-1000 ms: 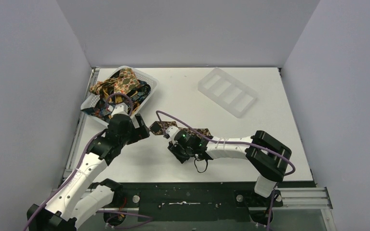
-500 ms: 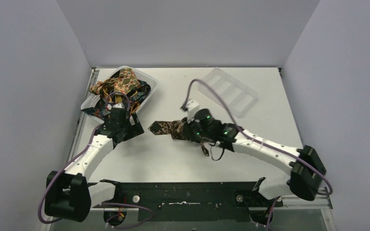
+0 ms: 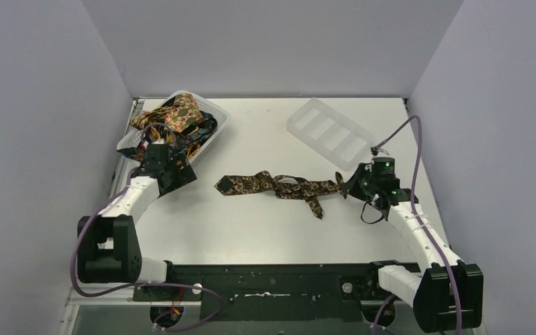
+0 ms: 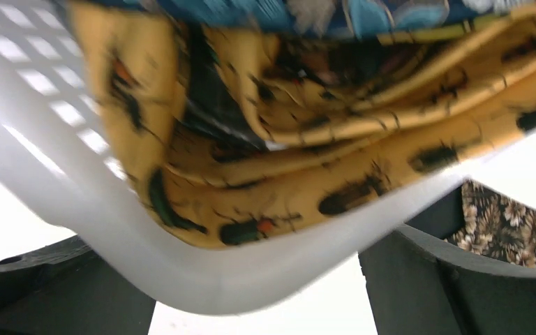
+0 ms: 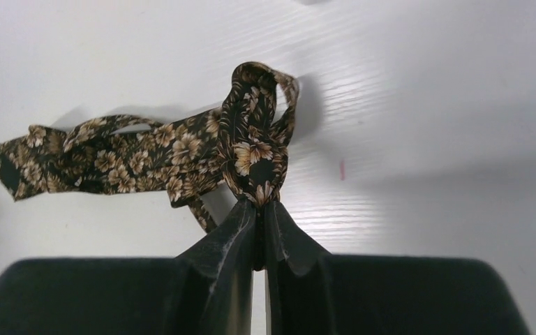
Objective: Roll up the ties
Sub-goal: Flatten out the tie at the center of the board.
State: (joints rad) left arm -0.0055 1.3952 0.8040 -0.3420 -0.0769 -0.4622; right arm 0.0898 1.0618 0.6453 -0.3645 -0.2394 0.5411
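**A:** Where is the brown floral tie (image 3: pixel 279 185) lying?

**B:** It is stretching across the middle of the white counter (image 3: pixel 251 230) in the top view. Its broad pointed end is facing the left of the frame and its narrow part is running off to the right. Right of centre, a short stretch is kinking down toward the bottom of the frame.

**A:** What is the right pincer (image 5: pixel 260 208) doing?

**B:** It is sitting at the right-hand end of that tie with its fingers pressed together, pinching a small loop of the fabric. In the right wrist view the loop is standing up just above the fingertips.

**A:** And the left pincer (image 3: pixel 172 166)?

**B:** It is spread wide at the upper left of the frame, at the near rim of the white basket (image 3: pixel 216 129). In the left wrist view the rim is crossing the gap between its fingers (image 4: pixel 447 286). I cannot tell whether they are touching it.

**A:** Where are the other ties (image 3: pixel 178 115) sitting?

**B:** They are lying heaped in the basket, with a yellow tie (image 4: pixel 307 139) printed with beetles pressing against the mesh wall. The clear tray (image 3: pixel 329 132) is sitting at the upper right, apart from the brown floral tie.
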